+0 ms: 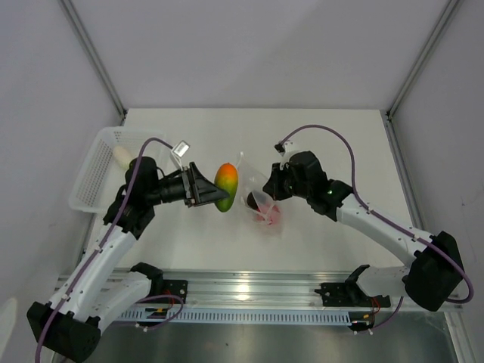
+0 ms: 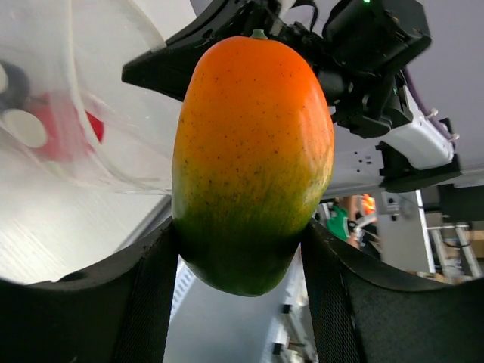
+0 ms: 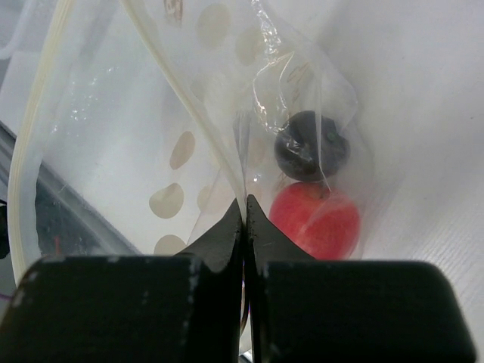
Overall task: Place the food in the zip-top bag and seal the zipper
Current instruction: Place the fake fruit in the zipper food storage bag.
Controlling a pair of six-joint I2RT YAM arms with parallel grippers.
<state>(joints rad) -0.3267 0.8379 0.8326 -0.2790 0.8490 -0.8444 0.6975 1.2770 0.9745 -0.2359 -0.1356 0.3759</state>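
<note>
Toy mango (image 2: 253, 162), smooth speckled oval, crinkly clear bag (image 3: 113, 113), red ball (image 3: 318, 221)

White table (image 1: 189, 242), grey walls (image 1: 249, 45), metal rail (image 1: 249, 283) along near edge

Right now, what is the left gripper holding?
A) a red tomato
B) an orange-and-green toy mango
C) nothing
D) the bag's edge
B: the left gripper clamps the toy mango between its fingers, while the right gripper pinches the zip-top bag.
</note>
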